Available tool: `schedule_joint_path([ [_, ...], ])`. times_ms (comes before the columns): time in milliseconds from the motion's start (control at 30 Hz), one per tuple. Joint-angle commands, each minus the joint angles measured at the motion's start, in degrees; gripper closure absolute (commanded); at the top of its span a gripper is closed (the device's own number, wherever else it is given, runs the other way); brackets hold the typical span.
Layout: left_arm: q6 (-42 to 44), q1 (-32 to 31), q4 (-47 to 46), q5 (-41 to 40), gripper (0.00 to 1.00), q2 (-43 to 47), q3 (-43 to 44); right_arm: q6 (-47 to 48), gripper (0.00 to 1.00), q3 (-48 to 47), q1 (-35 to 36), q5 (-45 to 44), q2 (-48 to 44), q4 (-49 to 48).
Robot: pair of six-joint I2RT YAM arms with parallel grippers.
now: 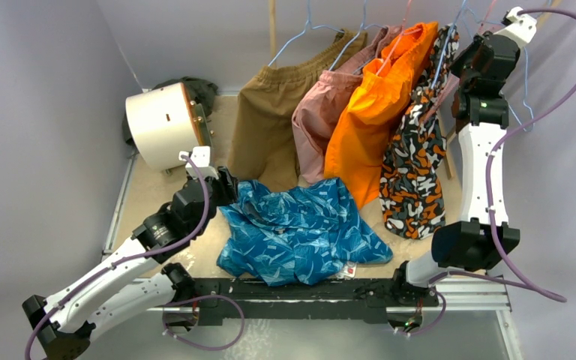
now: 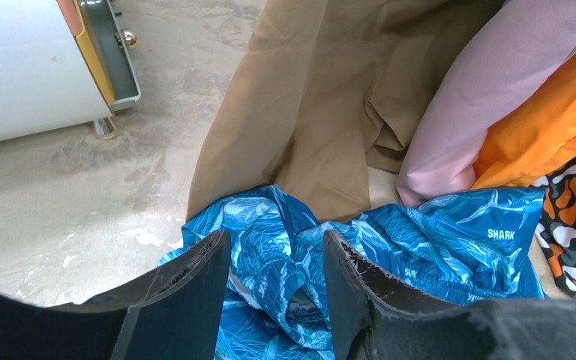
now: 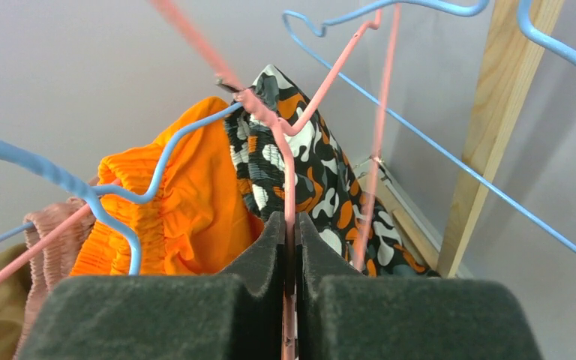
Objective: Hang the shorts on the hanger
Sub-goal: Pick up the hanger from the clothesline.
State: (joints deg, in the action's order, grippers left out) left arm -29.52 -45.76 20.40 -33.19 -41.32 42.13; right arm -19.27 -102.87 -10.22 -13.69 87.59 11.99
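The blue-and-teal shorts lie crumpled on the table in front of the arm bases. My left gripper is at their left edge, and in the left wrist view it stands part open with its fingers above the shorts, not pinching them. My right gripper is raised high at the back right among the hanging clothes. In the right wrist view it is shut on a wire of the pink-red hanger, which runs up between its pads.
Brown shorts, pink shorts, orange shorts and a black, orange and white patterned garment hang in a row at the back. Light blue hangers and a wooden post crowd the right gripper. A white drum-shaped appliance stands back left.
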Motion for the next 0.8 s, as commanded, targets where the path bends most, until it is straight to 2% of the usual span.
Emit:
schedule_joint_path([
  [0, -0.8, 0.3, -2.0, -0.1, 0.52, 0.6, 2.3, 2.1, 1.0, -1.8, -0.5, 0.6, -2.1, -3.3],
  [433, -0.7, 0.5, -2.0, 0.0, 0.52, 0.4, 2.3, 5.6, 1.0, 4.3, -0.5, 3.1, -7.0, -12.3],
  [767, -0.9, 0.6, -2.1, 0.3, 0.52, 0.2, 2.3, 4.9, 1.0, 10.4, -0.5, 4.9, -13.1, -13.8],
])
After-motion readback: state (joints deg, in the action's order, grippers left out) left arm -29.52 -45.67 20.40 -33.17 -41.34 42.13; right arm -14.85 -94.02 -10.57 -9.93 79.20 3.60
